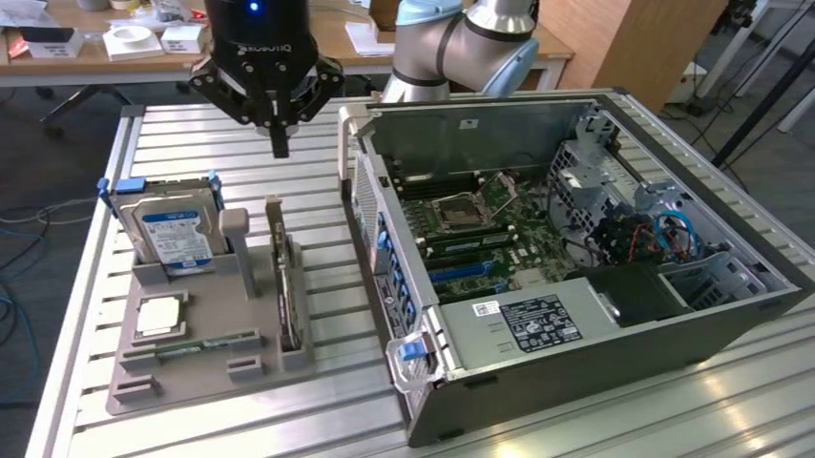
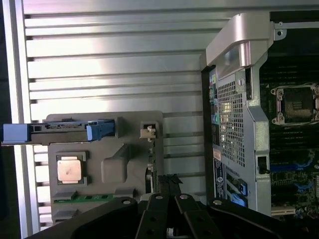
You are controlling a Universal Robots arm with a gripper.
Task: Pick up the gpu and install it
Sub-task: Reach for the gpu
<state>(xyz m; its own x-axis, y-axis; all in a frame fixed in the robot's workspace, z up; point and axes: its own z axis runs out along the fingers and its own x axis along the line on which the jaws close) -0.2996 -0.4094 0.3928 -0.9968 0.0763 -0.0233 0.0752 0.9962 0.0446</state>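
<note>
The pincer is shut, with its two fingers pressed together, and it holds nothing. It hangs in the air over the metal surface, near the far end of the gray tray.

The gpu is in that tray. It stands on its thin edge in a narrow holder, on the side of the tray next to the computer case. The pincer is above it and does not touch it. A hard drive with a blue label stands in the same tray, toward the exterior view's left of the gpu. A square chip and a memory stick lie flat near it. The case lies open with its board facing up, and the gpu is not in it yet.

A few things could go wrong, I think:
- **Bumping the gpu:** If the shut fingers came down like this, they would hit its top edge and could tip or bend it.
- **Missing the grip:** The gpu is very thin, so a grab a little off to one side could miss it or catch the gray post beside it.
- **Slipping:** Held by such a thin edge, it could swing or slide out.
- **Hitting the case:** The case wall is close, so the gpu could knock against it.
- **Going in crooked:** The slots on the board look narrow, so a tilted gpu would not go in, and pushing hard could hurt the board.
</note>
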